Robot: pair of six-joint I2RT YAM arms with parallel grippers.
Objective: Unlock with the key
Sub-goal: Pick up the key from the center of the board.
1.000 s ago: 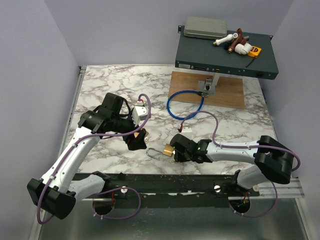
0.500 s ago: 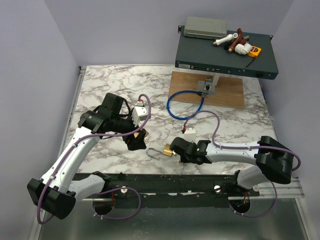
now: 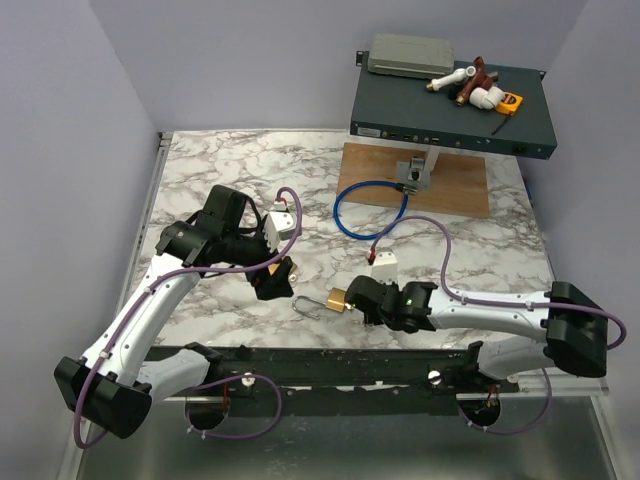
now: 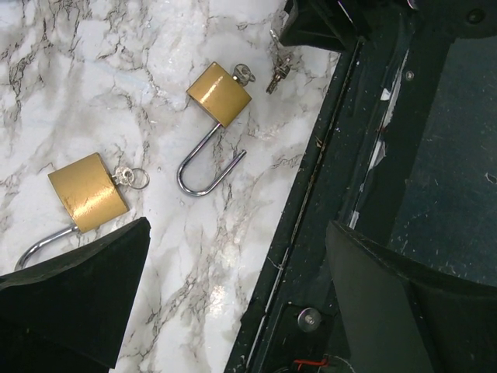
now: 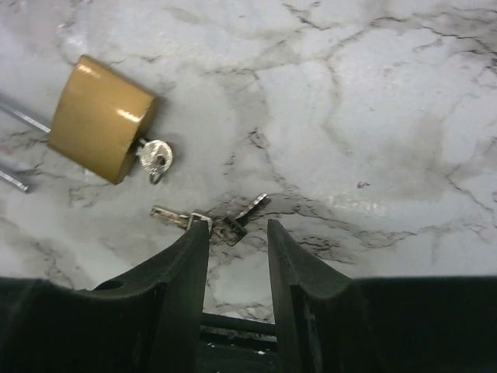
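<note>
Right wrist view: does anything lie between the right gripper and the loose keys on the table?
Nothing visible does. The loose keys lie on the table right at the tips of the right gripper, which is open. The padlock, with another key in it, lies off to the side.

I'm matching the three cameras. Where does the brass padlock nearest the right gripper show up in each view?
Top external: padlock low centre, just left of the right gripper.
Left wrist: padlock upper centre, shackle pointing down.
Right wrist: padlock upper left, shackle running off the left edge.
Shared landmark: the right gripper's black fingers, close beside the padlock in all three.
</note>
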